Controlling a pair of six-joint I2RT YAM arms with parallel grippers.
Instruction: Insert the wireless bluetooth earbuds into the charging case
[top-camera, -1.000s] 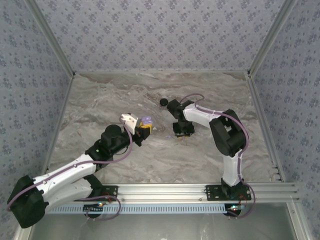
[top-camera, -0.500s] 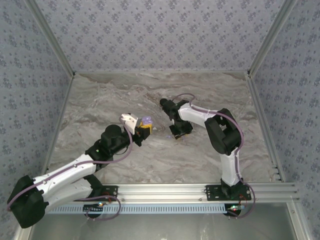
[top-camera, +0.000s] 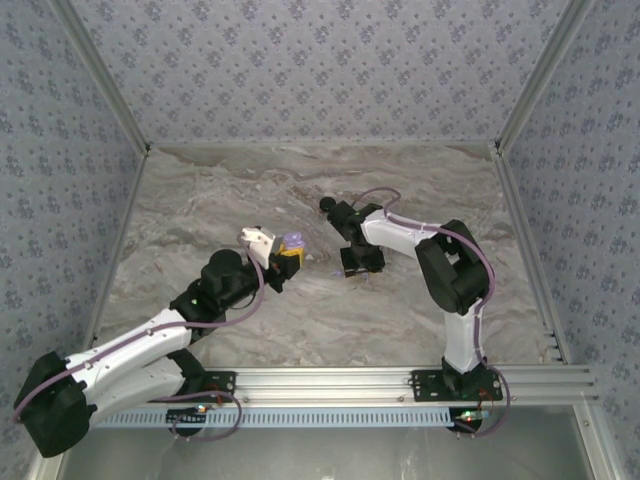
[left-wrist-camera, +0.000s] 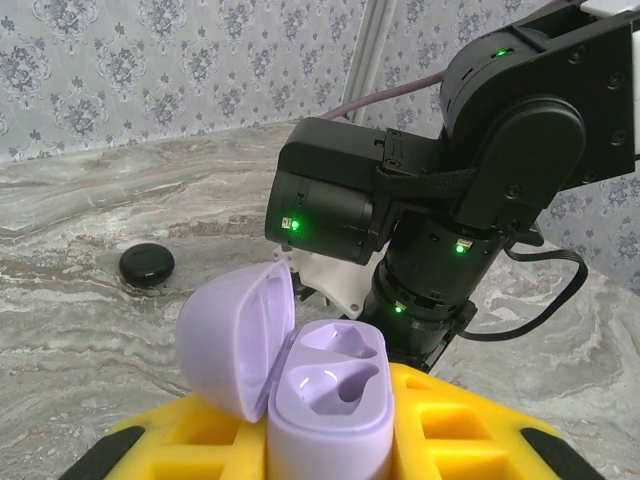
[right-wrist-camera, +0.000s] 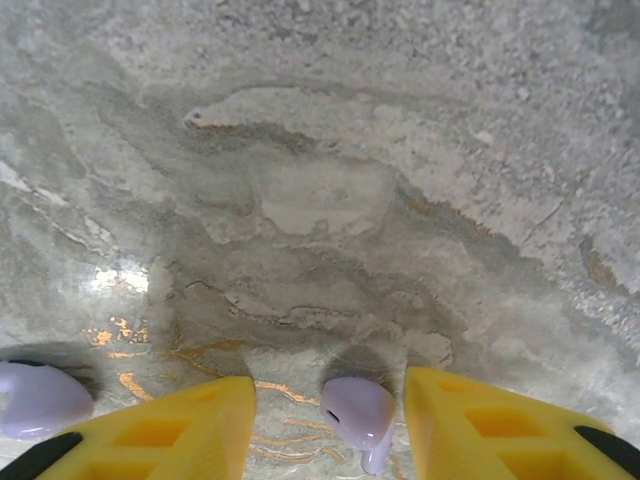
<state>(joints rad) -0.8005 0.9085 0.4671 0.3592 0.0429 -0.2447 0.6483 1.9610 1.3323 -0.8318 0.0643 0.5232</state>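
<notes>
Straddling one lilac earbud (right-wrist-camera: 358, 410), right gripper (right-wrist-camera: 328, 385) parted, second earbud (right-wrist-camera: 40, 398) cut off, left gripper (left-wrist-camera: 320, 425) clenching open case (left-wrist-camera: 330, 370)

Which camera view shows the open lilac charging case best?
The left wrist view: the charging case sits close up, lid open, both earbud hollows empty and plain to see. The top view shows it as a small lilac blob at the left claw, too small for detail.

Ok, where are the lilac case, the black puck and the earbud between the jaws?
lilac case (left-wrist-camera: 330, 425): left wrist view, its base.
black puck (left-wrist-camera: 147, 265): left wrist view, its top.
earbud (right-wrist-camera: 358, 408): right wrist view, its body.
</notes>
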